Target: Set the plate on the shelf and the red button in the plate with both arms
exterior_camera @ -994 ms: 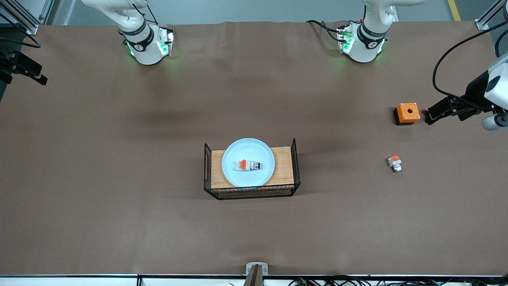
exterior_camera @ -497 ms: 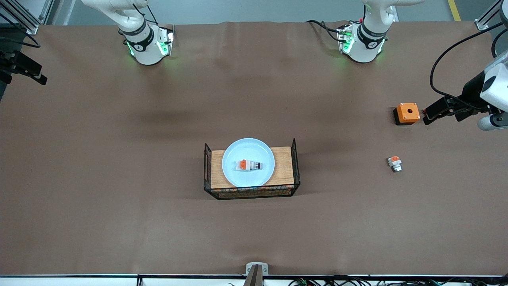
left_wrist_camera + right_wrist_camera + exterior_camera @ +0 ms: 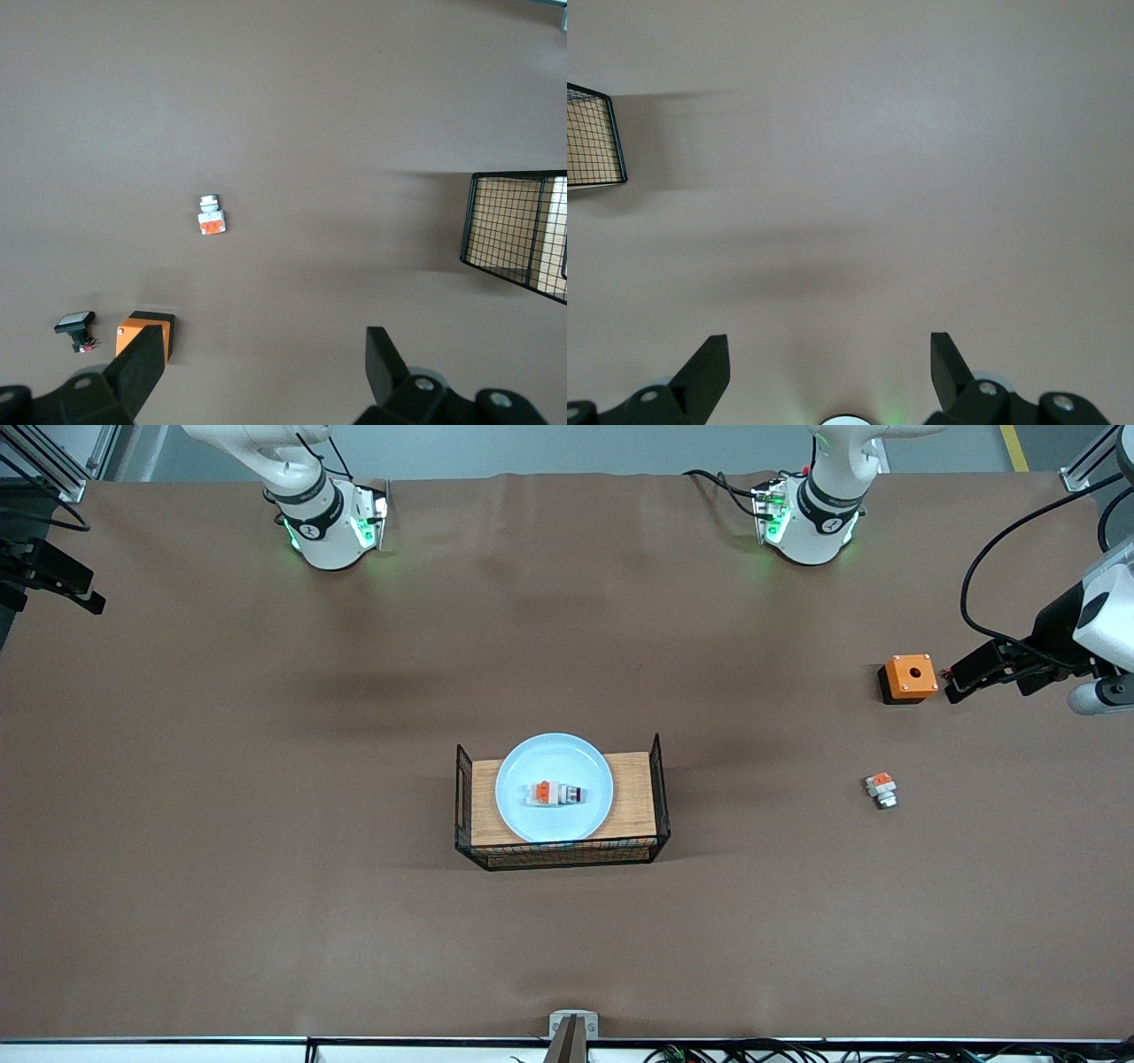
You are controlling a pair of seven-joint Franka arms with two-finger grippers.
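Front view: plate [image 3: 554,757] sits on the wooden board [image 3: 636,797] inside the wire basket [image 3: 657,841], mid-table. Red button [image 3: 553,794] lies flat on the plate's centre, long axis running along the basket's length, tip toward the left arm's end. Both claws show here, near the side edges. Grey-tipped lookalike switch [image 3: 881,789] and orange box [image 3: 909,677] sit well apart from the basket, toward the left arm's end.

Left wrist view: left gripper [image 3: 266,376] hangs open and empty over bare table, with the basket corner [image 3: 518,232], the lookalike [image 3: 210,217] and the orange box [image 3: 147,329] in sight.

Right wrist view: right gripper [image 3: 830,372] also open, empty, over bare table; basket corner [image 3: 594,137] at frame edge.

Judgement: both placements look done; no grasp pending, and the left gripper is nearer the basket.
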